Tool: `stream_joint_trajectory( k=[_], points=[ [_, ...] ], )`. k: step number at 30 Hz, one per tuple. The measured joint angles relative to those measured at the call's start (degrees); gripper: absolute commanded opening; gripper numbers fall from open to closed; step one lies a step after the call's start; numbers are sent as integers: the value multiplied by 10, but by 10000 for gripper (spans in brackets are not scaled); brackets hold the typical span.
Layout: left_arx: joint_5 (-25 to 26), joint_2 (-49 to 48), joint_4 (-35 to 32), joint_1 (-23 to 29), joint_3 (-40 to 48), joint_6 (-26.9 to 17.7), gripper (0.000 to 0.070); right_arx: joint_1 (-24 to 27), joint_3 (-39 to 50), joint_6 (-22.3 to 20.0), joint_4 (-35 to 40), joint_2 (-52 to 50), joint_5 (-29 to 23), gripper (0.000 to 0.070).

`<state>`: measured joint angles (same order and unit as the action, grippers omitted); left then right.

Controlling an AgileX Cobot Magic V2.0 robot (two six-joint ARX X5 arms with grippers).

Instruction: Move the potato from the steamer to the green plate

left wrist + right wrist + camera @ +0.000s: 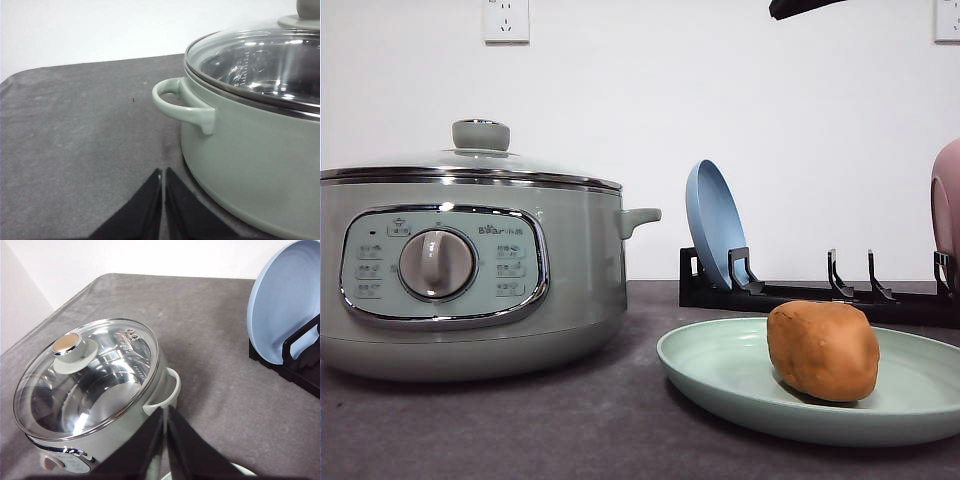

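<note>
One potato already resting on green plate, right of lidded steamer toward desk's front edge. Both left gripper and right gripper clenched, empty; right arm nearer.

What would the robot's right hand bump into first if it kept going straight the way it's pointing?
Probably the pale sage-green steamer pot: the closed right hand points at its side handle and glass lid. How far apart they are is hard to judge.
</note>
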<state>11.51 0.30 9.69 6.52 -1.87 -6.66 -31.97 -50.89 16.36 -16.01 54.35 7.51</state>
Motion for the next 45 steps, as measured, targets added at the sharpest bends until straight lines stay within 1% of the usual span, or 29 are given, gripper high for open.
stream_joint_trajectory(
  k=[9,12,15,19,23,27,32,37,41,45],
  points=[
    [0,0,0,0,0,1,3,0,0,-2,0,0,0,0],
    [0,0,0,0,0,1,3,11,0,-22,0,-4,-21,0],
    [0,0,0,0,0,2,3,44,0,-39,0,-17,-48,0],
    [0,0,0,0,0,1,3,113,14,-52,4,-49,-52,0],
    [0,0,0,0,0,2,3,193,67,-62,23,-109,-52,0],
    [0,0,0,0,0,1,3,263,143,-72,96,-183,-43,0],
    [0,0,0,0,0,1,3,323,251,-79,166,-289,-41,0],
    [0,0,0,0,0,2,3,351,352,-83,192,-376,-41,0],
    [0,0,0,0,0,2,3,355,419,-87,193,-436,-41,0],
    [0,0,0,0,0,2,3,355,459,-88,195,-475,-40,0]
  ],
)
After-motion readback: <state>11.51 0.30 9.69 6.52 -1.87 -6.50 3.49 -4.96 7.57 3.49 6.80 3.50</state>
